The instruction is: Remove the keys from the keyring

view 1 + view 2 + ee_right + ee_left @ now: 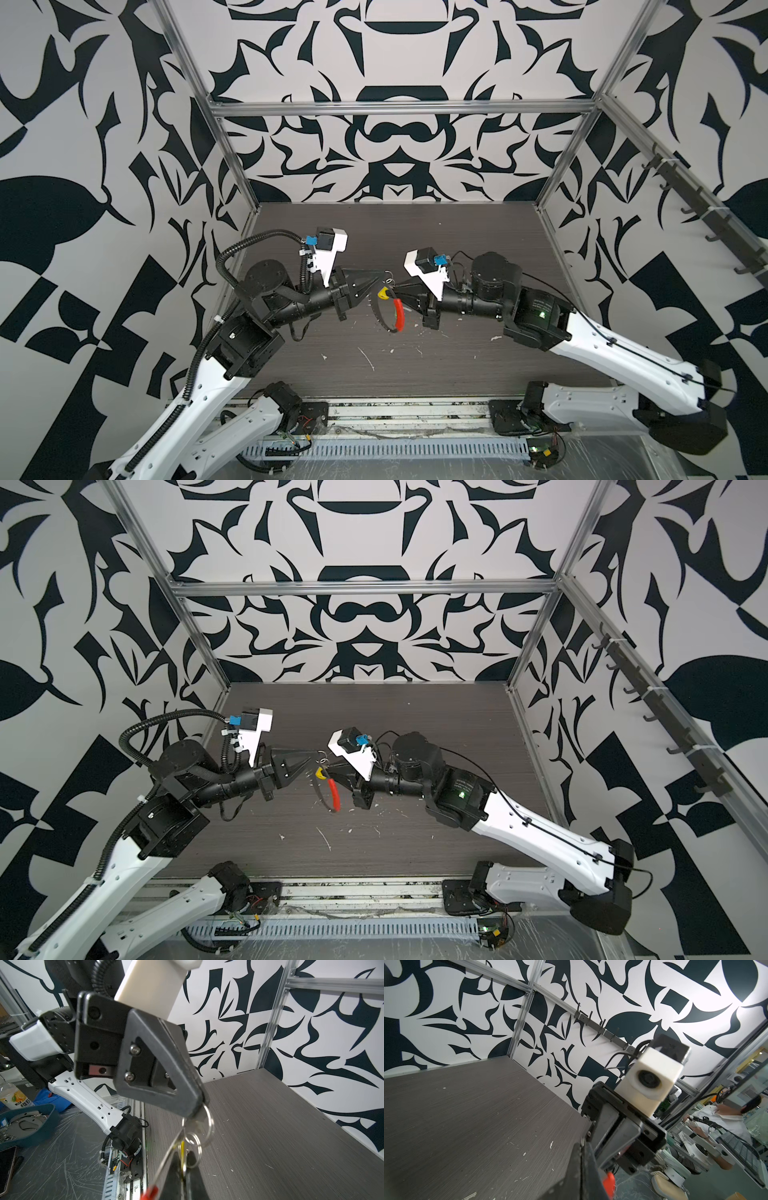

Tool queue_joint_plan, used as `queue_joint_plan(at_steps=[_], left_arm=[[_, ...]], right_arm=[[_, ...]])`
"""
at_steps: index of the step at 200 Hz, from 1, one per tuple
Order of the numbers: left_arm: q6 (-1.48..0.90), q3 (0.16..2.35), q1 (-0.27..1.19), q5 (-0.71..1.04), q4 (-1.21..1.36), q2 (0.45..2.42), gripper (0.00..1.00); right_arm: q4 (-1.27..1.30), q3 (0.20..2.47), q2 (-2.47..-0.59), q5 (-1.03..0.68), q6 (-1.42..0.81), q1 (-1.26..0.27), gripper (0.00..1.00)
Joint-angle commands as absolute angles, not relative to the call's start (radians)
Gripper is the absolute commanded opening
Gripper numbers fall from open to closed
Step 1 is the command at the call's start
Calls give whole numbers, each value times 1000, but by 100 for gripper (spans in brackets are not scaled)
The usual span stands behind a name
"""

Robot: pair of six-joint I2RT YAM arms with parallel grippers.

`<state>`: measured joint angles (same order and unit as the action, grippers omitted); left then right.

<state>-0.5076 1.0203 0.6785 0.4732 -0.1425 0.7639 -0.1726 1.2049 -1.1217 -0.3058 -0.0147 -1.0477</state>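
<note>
Top views both show my left gripper (383,276) raised over the bench (457,241), pointing toward the middle. Its jaws are pressed together on a silver ring (208,1126), and the right wrist view shows that pinch close up: the ring sticks out just past the tips, with smaller rings hanging off it. Just below those tips, on the side toward my other arm, sits the yellow key (381,294). From the right wrist I see it edge-on as a thin yellow strip running down between the other gripper's fingers (193,1167). The keyring (380,321) hangs as a thin wire loop beneath the two grippers. Its red sleeve (399,313) is on the side under the right gripper. I cannot tell whether the loop touches the bench. My right gripper (397,286) comes in nearly tip to tip with the left one, and its jaws are squeezed shut on the yellow key.
</note>
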Motion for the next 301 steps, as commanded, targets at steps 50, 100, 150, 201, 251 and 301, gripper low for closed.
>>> queue_joint_plan(at_steps=[50, 100, 150, 201, 251, 301], left_arm=[[-539, 973, 704, 323, -76, 756, 0], [-509, 952, 706, 324, -84, 731, 0], [-465, 938, 706, 254, -115, 704, 0], [-445, 896, 705, 141, -160, 655, 0], [-451, 834, 705, 91, -166, 602, 0], [-464, 802, 706, 91, -163, 587, 0]], right_arm=[[-88, 1247, -1163, -315, 12, -1092, 0], [-103, 1208, -1118, -307, 0, -1094, 0], [-131, 1137, -1013, -316, -42, -1094, 0], [-188, 1027, -907, -180, -115, -1094, 0], [-153, 804, -869, -32, -300, -1044, 0], [-35, 572, -995, -186, -522, -778, 0]])
